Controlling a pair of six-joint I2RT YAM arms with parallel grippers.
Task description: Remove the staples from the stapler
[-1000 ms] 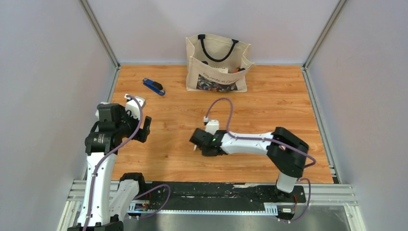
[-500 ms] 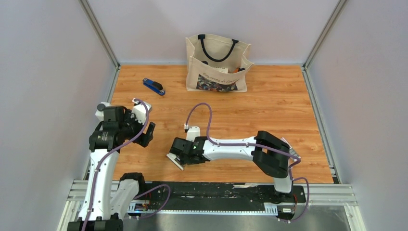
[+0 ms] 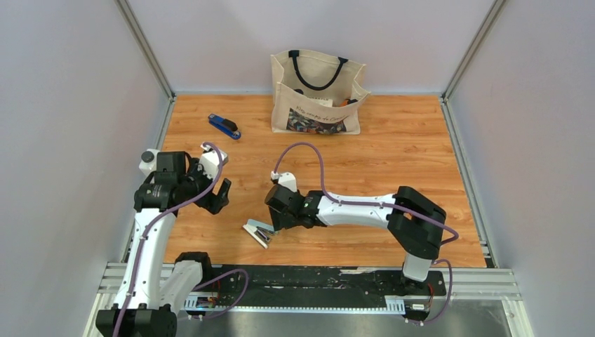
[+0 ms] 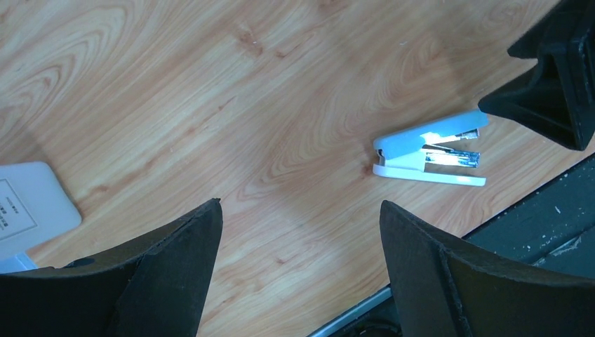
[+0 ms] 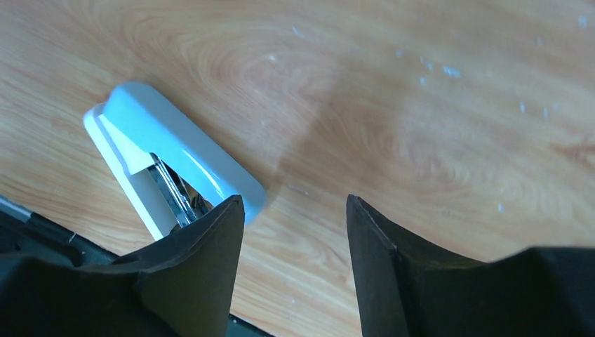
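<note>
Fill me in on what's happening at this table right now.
The right gripper hovers, fingers apart, by a light blue stapler that lies on its side near the front edge of the table, partly open with its metal magazine showing. Nothing sits between the fingers; the stapler is beside one of them. The left gripper is wide open and empty, off to the left. A dark blue stapler lies untouched at the far left, left of a tote bag.
</note>
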